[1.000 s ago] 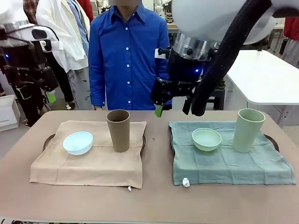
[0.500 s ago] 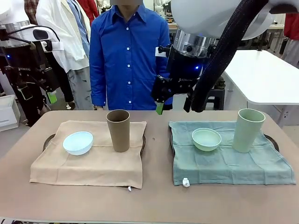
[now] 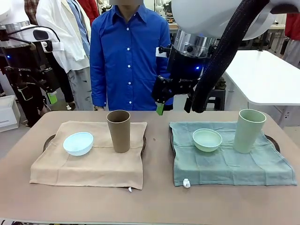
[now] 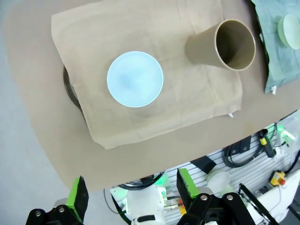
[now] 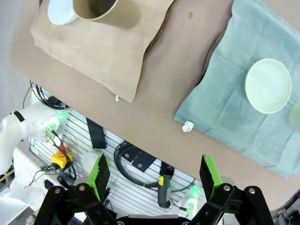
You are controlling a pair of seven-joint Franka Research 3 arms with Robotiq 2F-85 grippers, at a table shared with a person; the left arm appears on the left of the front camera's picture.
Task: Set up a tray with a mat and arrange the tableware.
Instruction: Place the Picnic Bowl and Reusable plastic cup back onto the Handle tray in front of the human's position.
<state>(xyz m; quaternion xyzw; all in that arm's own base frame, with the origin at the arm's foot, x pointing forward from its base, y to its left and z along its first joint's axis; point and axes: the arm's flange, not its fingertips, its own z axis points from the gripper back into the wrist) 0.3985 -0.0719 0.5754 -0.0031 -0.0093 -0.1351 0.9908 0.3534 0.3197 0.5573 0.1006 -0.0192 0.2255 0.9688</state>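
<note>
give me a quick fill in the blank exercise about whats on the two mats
1. The light blue bowl sits on the ______ mat.
2. Right of that bowl, on the same mat, stands the ______ tumbler.
3. On the teal mat, the pale green bowl lies to the ______ of the pale green tumbler in the front view.
4. Both tumblers stand ______, open end up.

Missing words: tan; tan-brown; left; upright

the right arm [image 3: 220, 18] is glossy white with a silver ring, black wrist, blue lights and a braided black cable; its black gripper [image 3: 173, 105] carries green pads. the person [image 3: 129, 56] wears a buttoned blue shirt.
</note>
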